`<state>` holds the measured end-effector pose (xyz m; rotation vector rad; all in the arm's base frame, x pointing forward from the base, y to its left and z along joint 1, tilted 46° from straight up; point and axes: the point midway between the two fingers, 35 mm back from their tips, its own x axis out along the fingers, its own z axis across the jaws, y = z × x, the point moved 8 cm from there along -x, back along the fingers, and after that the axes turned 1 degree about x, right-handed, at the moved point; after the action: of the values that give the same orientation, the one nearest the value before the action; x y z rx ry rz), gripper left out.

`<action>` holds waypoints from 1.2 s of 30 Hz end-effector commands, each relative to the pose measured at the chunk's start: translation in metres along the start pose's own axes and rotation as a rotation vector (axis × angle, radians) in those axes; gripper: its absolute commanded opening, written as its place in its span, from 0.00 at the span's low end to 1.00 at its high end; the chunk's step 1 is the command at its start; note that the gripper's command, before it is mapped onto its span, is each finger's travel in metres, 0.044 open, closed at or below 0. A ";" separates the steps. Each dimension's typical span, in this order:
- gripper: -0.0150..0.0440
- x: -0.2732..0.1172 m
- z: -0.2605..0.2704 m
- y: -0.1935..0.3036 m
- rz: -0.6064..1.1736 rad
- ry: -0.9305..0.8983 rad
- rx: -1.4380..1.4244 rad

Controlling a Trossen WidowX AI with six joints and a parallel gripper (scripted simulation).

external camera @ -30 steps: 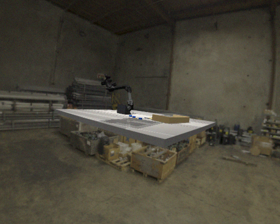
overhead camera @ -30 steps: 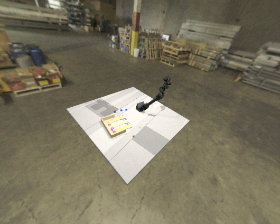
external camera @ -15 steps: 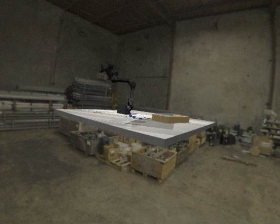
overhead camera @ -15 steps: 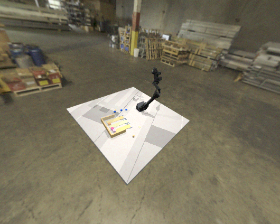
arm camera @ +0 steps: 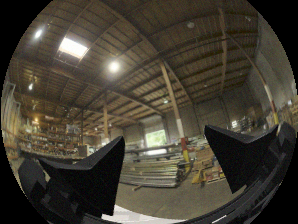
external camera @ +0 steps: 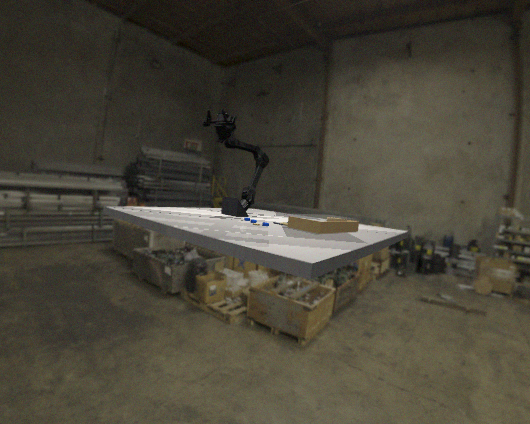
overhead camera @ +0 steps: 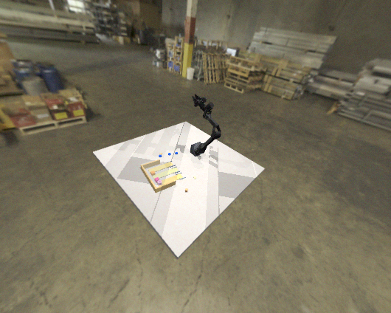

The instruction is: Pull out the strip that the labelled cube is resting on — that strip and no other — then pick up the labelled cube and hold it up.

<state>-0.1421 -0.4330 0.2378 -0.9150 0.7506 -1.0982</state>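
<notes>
A light wooden tray (overhead camera: 166,187) (external camera: 315,226) stands on the white table. In the top view, several pale yellow strips (overhead camera: 166,173) lie side by side in it, with thin dark ends out past its open side. An orange cube (overhead camera: 153,173), a magenta cube (overhead camera: 157,179) and a pink cube (overhead camera: 159,182) sit near the tray's far-left wall. No label can be read, so which cube is labelled and which strip bears it cannot be told. My gripper (overhead camera: 195,99) (external camera: 209,119) (arm camera: 166,135) is open and empty, raised high above the table and away from the tray.
Blue pieces (overhead camera: 169,153) (external camera: 253,221) lie between the arm's base (overhead camera: 197,149) (external camera: 234,206) and the tray. Another orange cube (overhead camera: 186,190) lies outside the tray, and a tiny yellow piece (overhead camera: 195,178) lies near it.
</notes>
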 end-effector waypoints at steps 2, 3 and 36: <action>0.93 0.017 0.056 0.032 0.144 -0.143 -0.001; 0.93 0.019 0.068 0.040 0.175 -0.175 -0.002; 0.93 -0.148 0.358 0.238 1.152 -1.230 -0.012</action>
<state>0.2209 -0.1737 0.1912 -0.7782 0.1382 0.4874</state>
